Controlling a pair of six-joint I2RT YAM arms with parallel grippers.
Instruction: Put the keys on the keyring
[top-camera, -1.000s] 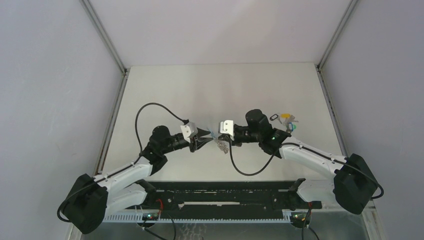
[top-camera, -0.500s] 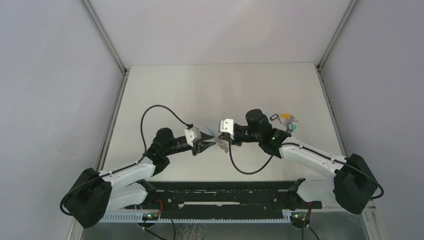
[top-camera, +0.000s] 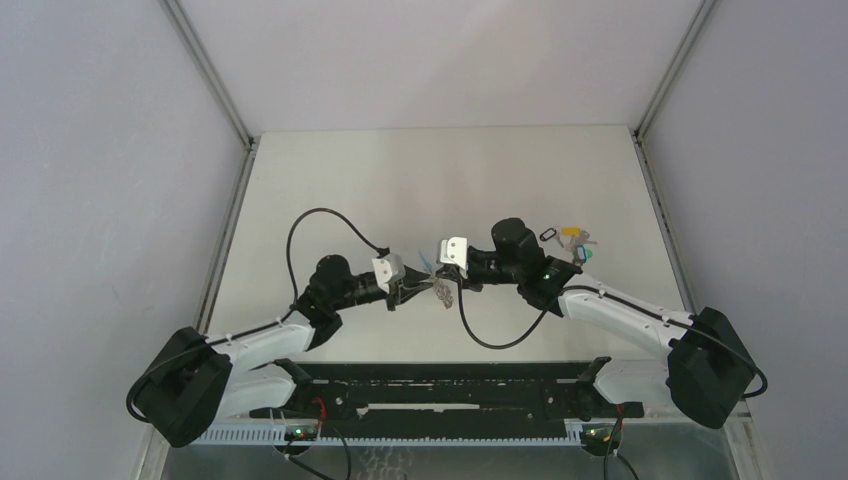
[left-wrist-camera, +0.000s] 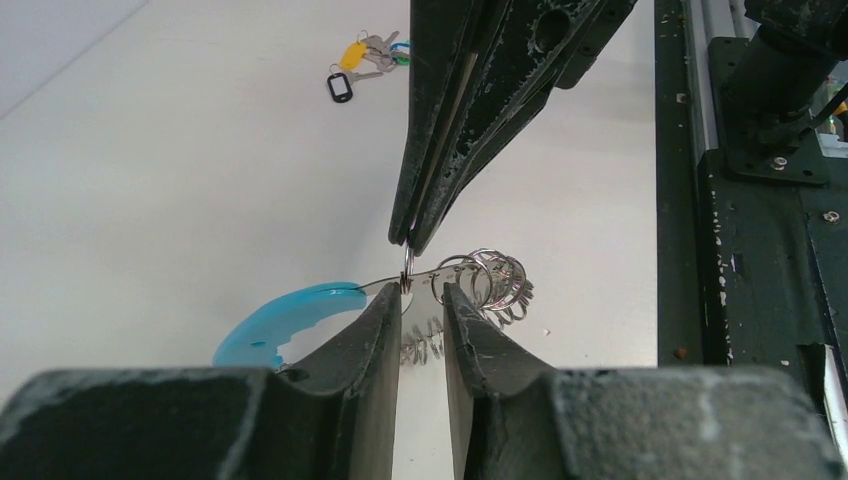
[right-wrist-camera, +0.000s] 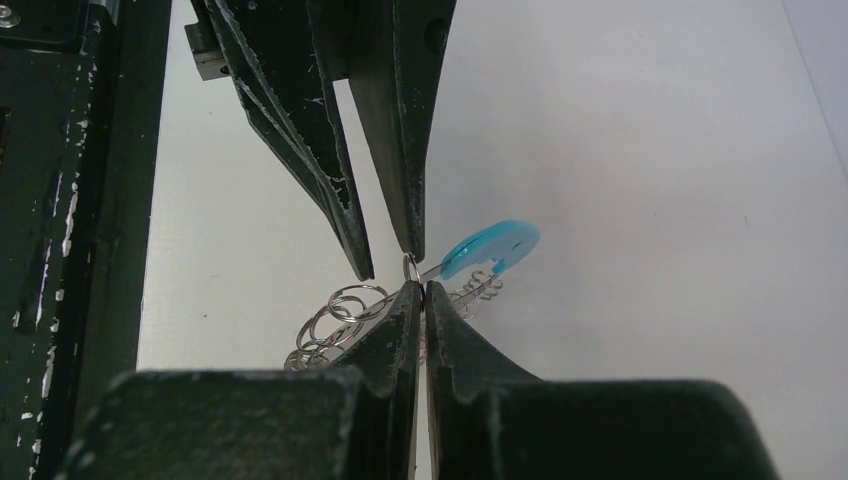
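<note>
The keyring (top-camera: 440, 291) hangs between my two grippers over the table's middle. It has a thin metal band, a light blue curved part (left-wrist-camera: 285, 318) and a bunch of small silver rings (left-wrist-camera: 492, 282). My right gripper (right-wrist-camera: 420, 288) is shut on a small ring (right-wrist-camera: 410, 266) on the band. In the left wrist view it comes down from the top (left-wrist-camera: 410, 240). My left gripper (left-wrist-camera: 420, 300) is open by a narrow gap, its tips both on one side of the band and just under the right gripper's tips. The keys (top-camera: 568, 240), with yellow, black and teal tags, lie on the table behind the right arm. They also show in the left wrist view (left-wrist-camera: 358, 66).
A black rail frame (top-camera: 440, 385) runs along the near edge between the arm bases. Grey walls stand close on both sides of the white table (top-camera: 440, 180). A black cable (top-camera: 310, 215) loops above the left arm.
My left gripper has moved right to the keyring and its jaws have narrowed near the band. My right gripper has held still, shut on the keyring.
</note>
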